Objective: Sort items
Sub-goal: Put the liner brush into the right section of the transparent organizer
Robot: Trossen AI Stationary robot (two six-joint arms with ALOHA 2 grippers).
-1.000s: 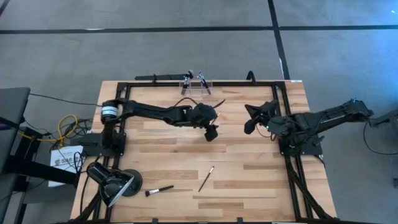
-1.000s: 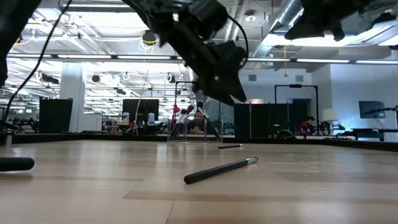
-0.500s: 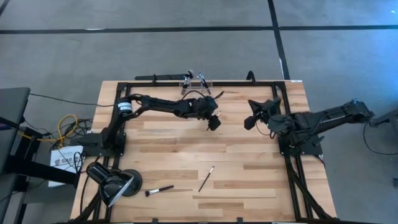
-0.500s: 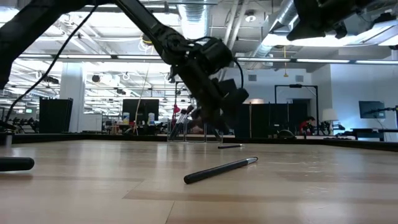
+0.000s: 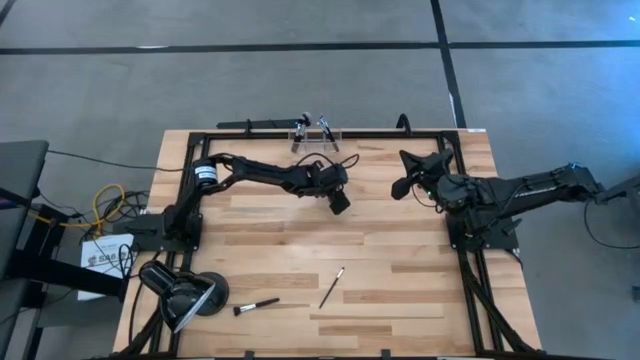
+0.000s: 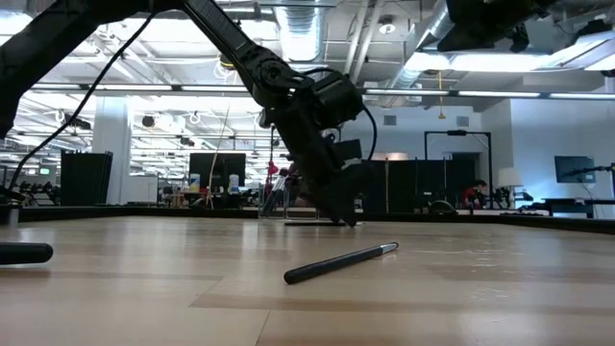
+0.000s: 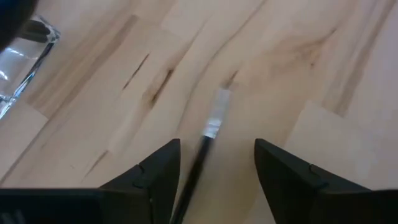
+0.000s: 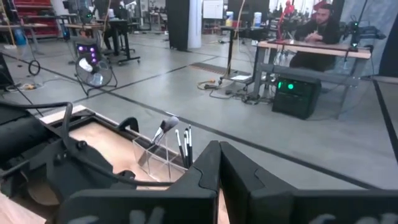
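Note:
One slim dark-handled brush with a silver ferrule [image 7: 214, 121] lies flat on the wooden table. My left gripper [image 7: 216, 144] is open, low over the table [image 5: 340, 203], with one finger on each side of the brush's handle; I cannot tell whether they touch it. Two more brushes lie flat nearer the front edge, one [image 5: 332, 287] in the middle and one [image 5: 256, 306] to its left. My right gripper [image 5: 398, 190] is shut on nothing and hangs high above the table's right part [image 8: 217, 152].
A clear holder [image 5: 315, 137] with several brushes standing in it sits at the far edge, just beyond my left gripper. A black desk lamp [image 5: 180, 292] stands at the near left corner. Bare wood lies across the middle of the table.
My left gripper has come down from well above the table to just over it, shifting a little toward the far edge and tipping further downward. It now straddles the brush. My right gripper has swung slightly toward the far edge.

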